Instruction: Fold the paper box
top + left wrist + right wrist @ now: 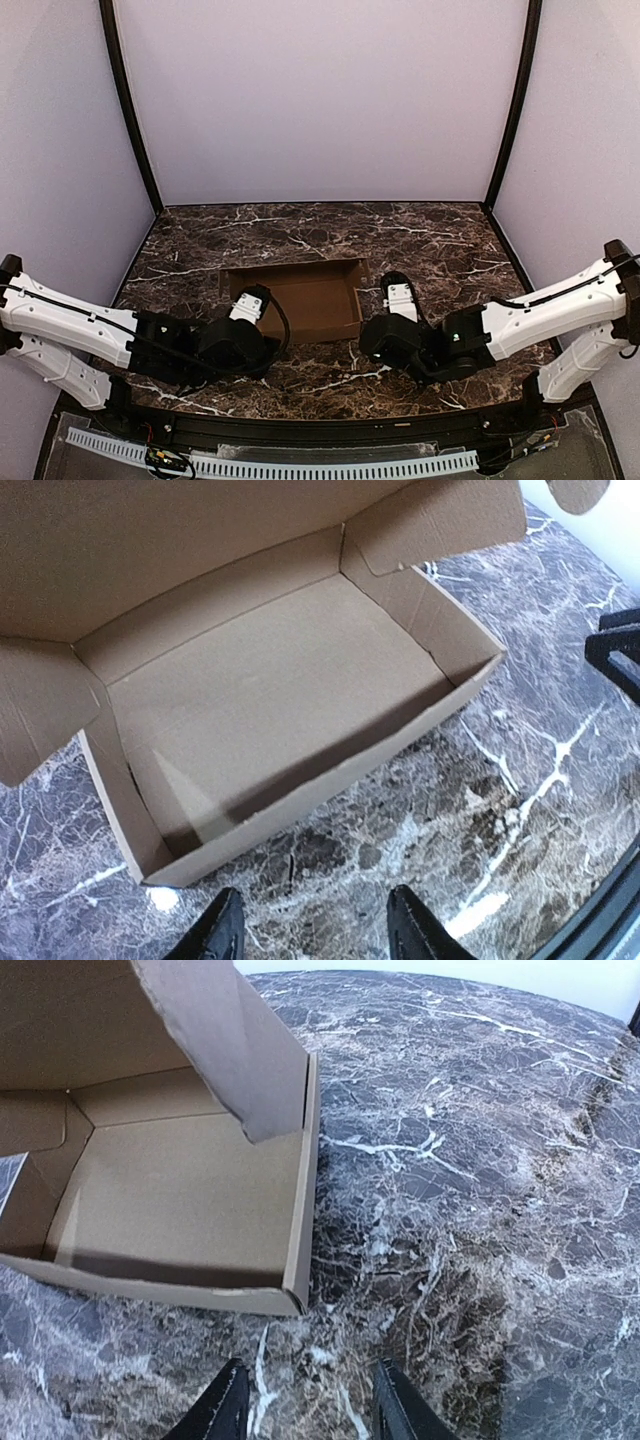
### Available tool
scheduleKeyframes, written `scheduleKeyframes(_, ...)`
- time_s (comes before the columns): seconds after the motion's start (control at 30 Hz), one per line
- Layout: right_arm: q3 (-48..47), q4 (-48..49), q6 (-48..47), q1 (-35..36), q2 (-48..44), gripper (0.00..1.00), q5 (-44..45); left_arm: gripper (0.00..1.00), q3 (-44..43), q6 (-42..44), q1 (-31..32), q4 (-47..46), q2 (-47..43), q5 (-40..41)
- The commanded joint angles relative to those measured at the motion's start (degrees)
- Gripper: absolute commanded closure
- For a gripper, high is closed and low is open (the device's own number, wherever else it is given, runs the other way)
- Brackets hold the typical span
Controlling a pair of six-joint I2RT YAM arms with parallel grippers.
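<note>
The paper box (310,295) sits near the middle of the dark marbled table (450,240), a little toward its left edge. It is an open brown cardboard tray whose inside is bare. Its lid (150,540) is raised along the far wall, with a loose flap (440,525) hanging at each end. The left arm's fingers (222,930) are spread apart with nothing between them. They hover over bare table just short of the box's near wall, close to but not touching it. The right arm's fingers (228,1405) are likewise spread and hold nothing. They are low over the table on the near side of the box's near right corner (296,1300), which lies just ahead of them and slightly to their left, with a strip of table in between.
</note>
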State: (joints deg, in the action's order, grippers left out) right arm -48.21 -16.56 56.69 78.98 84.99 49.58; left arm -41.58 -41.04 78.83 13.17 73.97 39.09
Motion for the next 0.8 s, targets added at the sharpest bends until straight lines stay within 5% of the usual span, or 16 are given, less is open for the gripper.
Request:
scheduleKeyframes(0.0,2.6,-2.4,0.2,1.3,-5.0,0.58,-2.9,0.51,1.7,-0.4,0.6,3.0,-4.2,-6.4)
scheduleKeyframes(0.27,5.5,-6.9,-7.6,1.4,-16.7,0.56,-8.3,0.51,4.0,-0.9,0.6,10.1,-18.6,-17.4)
scheduleKeyframes(0.5,-3.8,-10.6,-23.2,-0.8,-25.3,0.59,-11.3,0.57,-1.8,-2.2,0.6,27.6,-32.8,-20.6)
scheduleKeyframes(0.67,-15.2,-9.1,-33.7,-5.9,-24.3,0.64,-17.1,0.74,-10.0,-0.9,0.6,38.3,-35.2,-13.6)
scheduleKeyframes(0.77,-21.9,-6.7,-38.1,-9.3,-19.8,0.68,-23.1,0.93,-13.8,1.1,0.6,41.3,-34.0,-9.9)
